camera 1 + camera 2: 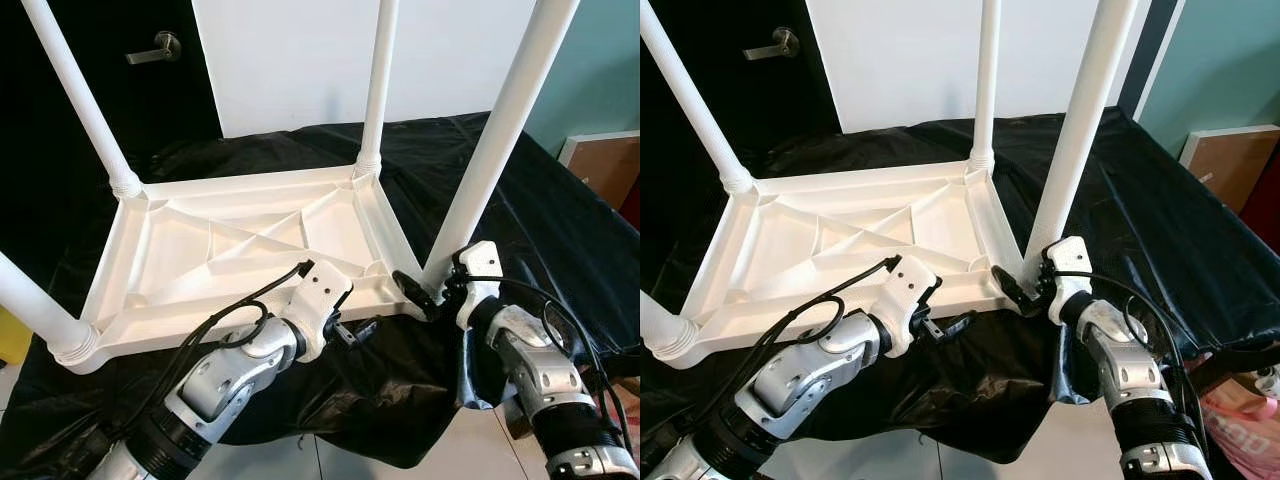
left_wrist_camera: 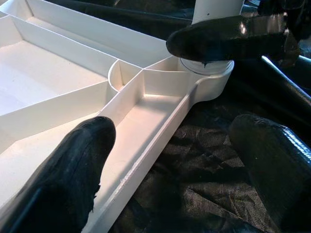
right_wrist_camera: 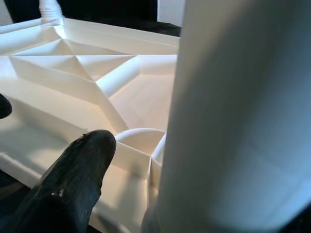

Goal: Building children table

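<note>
we look down on a white plastic children's table [image 1: 250, 240] lying upside down on a black cloth [image 1: 520, 190], its ribbed underside facing up and all four white legs standing up from the corners. starting at our left, the near-left leg [image 1: 30, 305] stands in its socket at the left edge of the eye views, and the far-left leg [image 1: 85, 105] rises behind it near a dark door with a lever handle [image 1: 155, 47].

our left gripper [image 1: 352, 331] sits at the near long edge of the table. in the left wrist view its fingers [image 2: 68, 179] are spread apart, one over the inner channel of the frame and the other over the cloth outside, with the near rim running between them; we cannot tell whether either finger touches the plastic.

further right, the far-right leg [image 1: 378, 85] stands before a white wall panel [image 1: 300, 60]. the near-right leg [image 1: 500, 140] is seated in its corner socket, and our right gripper [image 1: 428, 290] is at its base. one black finger [image 3: 73, 179] lies on the table side of the leg, just beside it, and the leg stands between the fingers; we cannot tell whether they press on it.

at the far right a brown board [image 1: 610, 160] leans by a teal wall [image 1: 600, 70].
</note>
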You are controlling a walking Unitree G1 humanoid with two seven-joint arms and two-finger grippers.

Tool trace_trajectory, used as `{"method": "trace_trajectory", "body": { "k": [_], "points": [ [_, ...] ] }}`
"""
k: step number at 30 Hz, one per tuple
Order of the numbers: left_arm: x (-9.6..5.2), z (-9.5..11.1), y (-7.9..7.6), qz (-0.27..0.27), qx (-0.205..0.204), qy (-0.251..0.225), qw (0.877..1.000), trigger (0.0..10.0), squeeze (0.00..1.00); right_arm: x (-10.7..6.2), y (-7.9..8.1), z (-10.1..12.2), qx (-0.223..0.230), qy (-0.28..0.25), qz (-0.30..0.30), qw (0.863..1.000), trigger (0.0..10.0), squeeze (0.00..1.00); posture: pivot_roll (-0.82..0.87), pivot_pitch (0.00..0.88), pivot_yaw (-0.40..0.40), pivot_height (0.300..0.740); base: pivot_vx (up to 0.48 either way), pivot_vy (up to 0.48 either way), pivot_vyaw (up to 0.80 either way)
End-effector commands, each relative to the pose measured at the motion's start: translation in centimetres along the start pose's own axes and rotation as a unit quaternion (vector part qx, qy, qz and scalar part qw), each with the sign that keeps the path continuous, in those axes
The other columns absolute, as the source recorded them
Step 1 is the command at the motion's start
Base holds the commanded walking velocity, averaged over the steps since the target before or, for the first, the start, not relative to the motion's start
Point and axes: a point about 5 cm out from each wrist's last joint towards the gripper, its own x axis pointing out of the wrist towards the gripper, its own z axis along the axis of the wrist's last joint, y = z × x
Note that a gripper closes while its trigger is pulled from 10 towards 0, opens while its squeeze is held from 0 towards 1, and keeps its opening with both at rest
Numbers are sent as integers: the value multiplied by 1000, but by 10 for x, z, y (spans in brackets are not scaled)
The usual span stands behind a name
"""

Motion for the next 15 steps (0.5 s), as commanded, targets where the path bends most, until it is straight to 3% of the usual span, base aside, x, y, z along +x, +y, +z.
{"method": "trace_trajectory", "body": {
  "k": [1, 2, 14, 15],
  "points": [
    [-3, 1, -8, -81, 0, 2, 997, 10000, 0, 1, -1, -3, -5, 13, 21, 1000, 2039, 0, -98, 0, -5, 740, 0, 0, 0],
    [-3, 1, -7, -80, 0, 2, 997, 10000, 0, 1, -2, -3, -9, 18, 26, 999, 0, 0, -95, 0, -5, 740, 0, 0, 0],
    [-5, 2, -8, -80, 1, 3, 997, 10000, 0, -1, -7, -16, 6, 41, 35, 999, 0, 0, -95, 0, 0, 740, 0, 0, 0],
    [-4, 2, -8, -81, 1, 4, 997, 10000, 0, -1, -8, -16, 7, 42, 30, 999, 10000, 0, -97, 0, 1, 740, 0, 0, 0]
  ]
}}
